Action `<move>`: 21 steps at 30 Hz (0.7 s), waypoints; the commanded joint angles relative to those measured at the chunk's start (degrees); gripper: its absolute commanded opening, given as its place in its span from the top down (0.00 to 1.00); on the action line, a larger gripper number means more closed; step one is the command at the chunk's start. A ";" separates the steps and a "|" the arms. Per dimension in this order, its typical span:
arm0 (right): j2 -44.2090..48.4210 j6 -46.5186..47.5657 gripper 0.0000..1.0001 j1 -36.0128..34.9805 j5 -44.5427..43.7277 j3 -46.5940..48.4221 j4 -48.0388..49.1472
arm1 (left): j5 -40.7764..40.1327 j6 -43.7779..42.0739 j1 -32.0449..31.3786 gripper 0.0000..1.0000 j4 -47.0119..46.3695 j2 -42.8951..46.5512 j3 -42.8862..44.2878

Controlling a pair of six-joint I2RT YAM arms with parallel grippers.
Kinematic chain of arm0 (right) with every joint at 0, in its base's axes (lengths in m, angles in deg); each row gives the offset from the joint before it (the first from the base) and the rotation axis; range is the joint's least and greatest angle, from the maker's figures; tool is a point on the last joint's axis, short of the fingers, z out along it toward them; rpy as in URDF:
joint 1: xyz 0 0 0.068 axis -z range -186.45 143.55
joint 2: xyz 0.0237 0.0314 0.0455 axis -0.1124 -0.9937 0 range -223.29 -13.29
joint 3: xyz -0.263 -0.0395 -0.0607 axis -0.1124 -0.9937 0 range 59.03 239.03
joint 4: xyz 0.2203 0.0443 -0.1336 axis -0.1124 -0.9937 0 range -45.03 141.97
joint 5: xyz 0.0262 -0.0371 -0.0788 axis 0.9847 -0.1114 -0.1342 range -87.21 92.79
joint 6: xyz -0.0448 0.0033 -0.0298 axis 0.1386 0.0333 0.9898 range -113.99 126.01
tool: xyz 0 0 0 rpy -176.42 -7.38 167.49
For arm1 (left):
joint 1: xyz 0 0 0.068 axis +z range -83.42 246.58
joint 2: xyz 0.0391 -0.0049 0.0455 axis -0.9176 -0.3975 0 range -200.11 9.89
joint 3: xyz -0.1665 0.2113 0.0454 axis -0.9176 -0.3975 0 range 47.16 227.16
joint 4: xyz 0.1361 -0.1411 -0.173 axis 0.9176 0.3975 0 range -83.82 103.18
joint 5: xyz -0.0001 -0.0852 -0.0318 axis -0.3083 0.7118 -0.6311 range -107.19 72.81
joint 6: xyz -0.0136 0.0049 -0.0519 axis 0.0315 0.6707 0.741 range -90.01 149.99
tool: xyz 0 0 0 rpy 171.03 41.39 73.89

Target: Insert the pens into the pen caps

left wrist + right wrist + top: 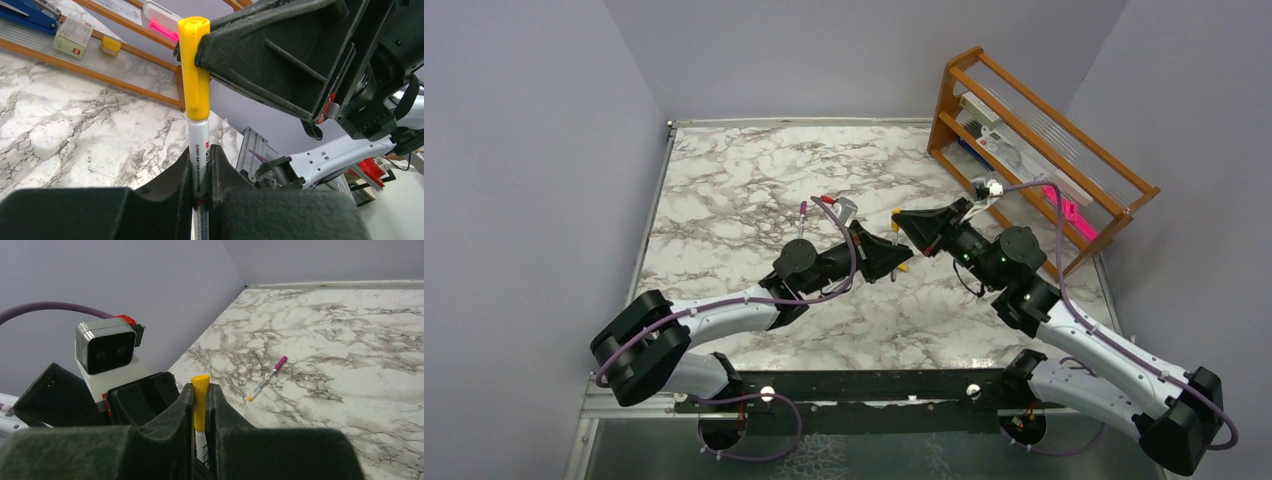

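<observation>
Yellow plastic, one pen cap (195, 70): upright above the marble-patterned table (724, 190), pinched between the closed fingers of the right gripper (200, 394). Its lower mouth sits over the end of a silver-grey pen (198, 137). How deep the pen reaches inside is hidden.

Left gripper (201, 156): fingers clamped on that pen's barrel just below the cap. The barrel's lower part vanishes behind the black pads, and its printed lettering is too small to read.

From overhead, both grippers meet mid-table, and the yellow cap and grey barrel show between their tips. The left wrist view also shows cap and barrel in line. The right wrist view gives just the cap's flared top and a sliver of white barrel between the fingers.

Second pen (266, 380): lying flat on the table, well apart from the grippers, magenta at one end, yellow-orange at the other. Overhead, the red-tipped item (828, 200) near it is the mount of my left wrist camera.

Wooden rack (1034, 140): along the table's right edge, contents blurred. A bright-pink object (1069, 215) shows among its bars.
</observation>
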 commanded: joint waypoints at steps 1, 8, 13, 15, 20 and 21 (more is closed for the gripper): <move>1.13 -1.37 0.99 -0.13 1.11 -2.17 1.05 | -0.17 -0.19 -0.33 1.00 -3.64 -0.40 3.72; 1.94 -1.38 0.98 -0.13 1.23 -4.11 0.60 | -0.51 -2.57 0.01 1.00 -3.57 -0.55 6.91; 1.78 -1.03 0.98 -0.10 2.15 -4.22 -2.29 | 1.34 -5.15 0.82 1.00 -1.30 -0.26 9.79; 2.04 -0.78 0.99 -0.18 2.36 -4.40 -3.85 | 1.16 -6.29 1.05 1.00 -0.26 0.17 10.66; 3.20 -0.06 0.99 -0.12 3.46 -6.10 -5.16 | 1.04 -6.10 2.25 1.00 0.88 0.33 13.04; 3.34 -0.01 0.99 -0.15 3.68 -6.59 -5.07 | 1.12 -5.91 2.41 1.00 0.87 0.09 13.56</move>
